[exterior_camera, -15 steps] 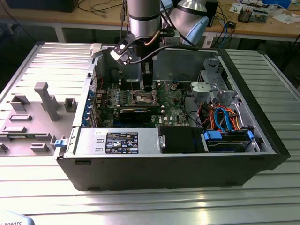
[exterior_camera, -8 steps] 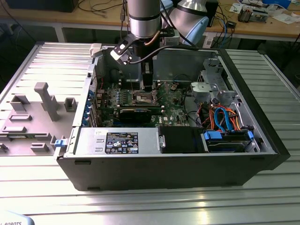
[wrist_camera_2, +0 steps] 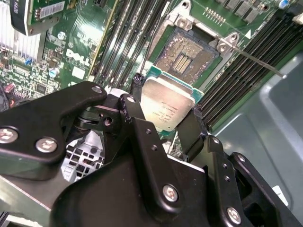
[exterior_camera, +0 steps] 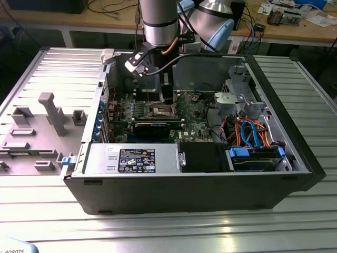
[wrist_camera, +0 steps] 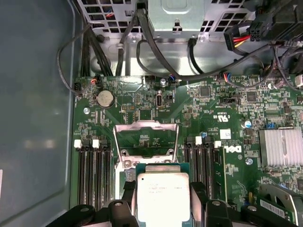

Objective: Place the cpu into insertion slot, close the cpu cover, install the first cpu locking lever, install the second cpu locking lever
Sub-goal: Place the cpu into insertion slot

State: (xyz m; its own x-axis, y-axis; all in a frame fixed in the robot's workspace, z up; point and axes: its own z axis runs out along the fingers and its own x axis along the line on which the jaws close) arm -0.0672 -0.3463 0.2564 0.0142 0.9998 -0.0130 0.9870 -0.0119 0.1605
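Your black two-finger gripper [wrist_camera_2: 165, 108] pinches the small flat silver-topped cpu [wrist_camera: 162, 196] by opposite edges. The cpu's metal face is up, long side parallel to the black memory slots [wrist_camera: 92, 170], just above the dark-centred, silver-rimmed insertion slot [wrist_camera_2: 185, 56].

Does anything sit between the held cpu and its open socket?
Nothing visible does. In the second wrist view the gripper holds the small square silver-topped cpu short of the square dark-centred socket, which lies bare. In the first wrist view the thin silvery cover frame stands open.

cpu [wrist_camera_2: 166, 106]: smooth satin metal top | fingers [wrist_camera_2: 191, 132]: matt black
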